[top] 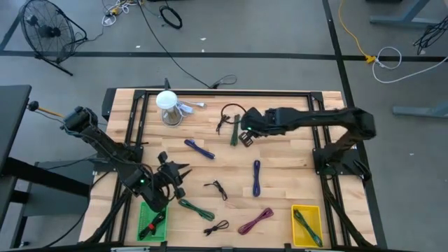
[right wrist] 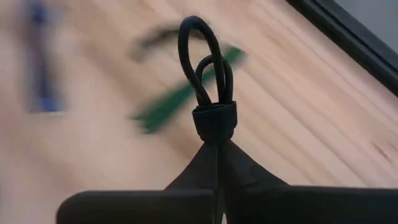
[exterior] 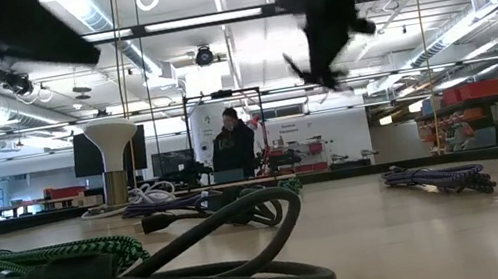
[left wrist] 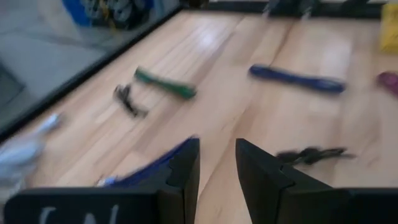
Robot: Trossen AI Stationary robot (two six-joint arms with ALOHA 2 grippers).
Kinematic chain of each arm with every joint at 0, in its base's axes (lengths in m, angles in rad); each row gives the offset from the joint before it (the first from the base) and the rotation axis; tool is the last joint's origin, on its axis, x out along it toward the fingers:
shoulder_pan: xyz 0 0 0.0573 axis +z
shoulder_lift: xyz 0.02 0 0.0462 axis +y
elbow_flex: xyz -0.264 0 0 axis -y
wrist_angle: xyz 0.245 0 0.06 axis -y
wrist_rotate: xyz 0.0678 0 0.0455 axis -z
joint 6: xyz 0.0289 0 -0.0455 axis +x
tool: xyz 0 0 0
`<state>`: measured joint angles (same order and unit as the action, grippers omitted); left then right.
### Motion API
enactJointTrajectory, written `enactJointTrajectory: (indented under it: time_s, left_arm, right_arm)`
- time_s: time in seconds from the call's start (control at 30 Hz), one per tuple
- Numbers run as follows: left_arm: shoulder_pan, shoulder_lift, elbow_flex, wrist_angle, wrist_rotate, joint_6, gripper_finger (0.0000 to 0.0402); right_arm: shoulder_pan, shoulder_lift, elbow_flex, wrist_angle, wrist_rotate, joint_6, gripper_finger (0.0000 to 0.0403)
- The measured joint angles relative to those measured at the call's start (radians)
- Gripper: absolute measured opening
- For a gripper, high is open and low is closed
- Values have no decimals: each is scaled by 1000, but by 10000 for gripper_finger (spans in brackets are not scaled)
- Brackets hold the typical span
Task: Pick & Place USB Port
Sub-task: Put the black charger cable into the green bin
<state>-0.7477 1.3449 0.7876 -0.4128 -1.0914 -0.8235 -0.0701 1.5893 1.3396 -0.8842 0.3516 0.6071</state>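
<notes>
My right gripper [right wrist: 216,134], above the table's far middle, is pinched shut on a bundled black cable [right wrist: 208,68] at its tie band, loops poking beyond the fingertips. It looks light, soft and floppy, so the stiff bound middle seems the surest hold. My left gripper [left wrist: 216,168] hovers slightly spread, empty, near the green bin [top: 142,222].

A fan [top: 47,31] stands on the floor at the frame's upper left. A white cup [top: 168,107] sits on the wooden counter [top: 287,164]. A person [exterior: 232,143] stands far behind.
</notes>
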Motion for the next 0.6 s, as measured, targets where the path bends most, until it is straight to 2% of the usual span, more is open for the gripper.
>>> enactJointTrajectory:
  time_s: [0.13, 0.23, 0.33, 0.43, 0.6]
  left_arm:
    - [34, 0, 0, 248, -10, 253, 108]
    - [87, 0, 0, 459, 54, 451, 108]
    - [158, 0, 0, 662, 175, 607, 108]
    - [232, 0, 0, 846, 359, 723, 108]
    - [335, 0, 0, 1034, 643, 754, 108]
  right_arm:
    - [114, -104, 1, 100, 1, -40, 0]
    - [208, -162, 3, 202, 17, -75, 0]
    - [305, -182, 3, 294, 31, -133, 0]
    - [392, -183, 3, 357, 42, -184, 0]
    - [508, -183, 3, 386, 132, -220, 0]
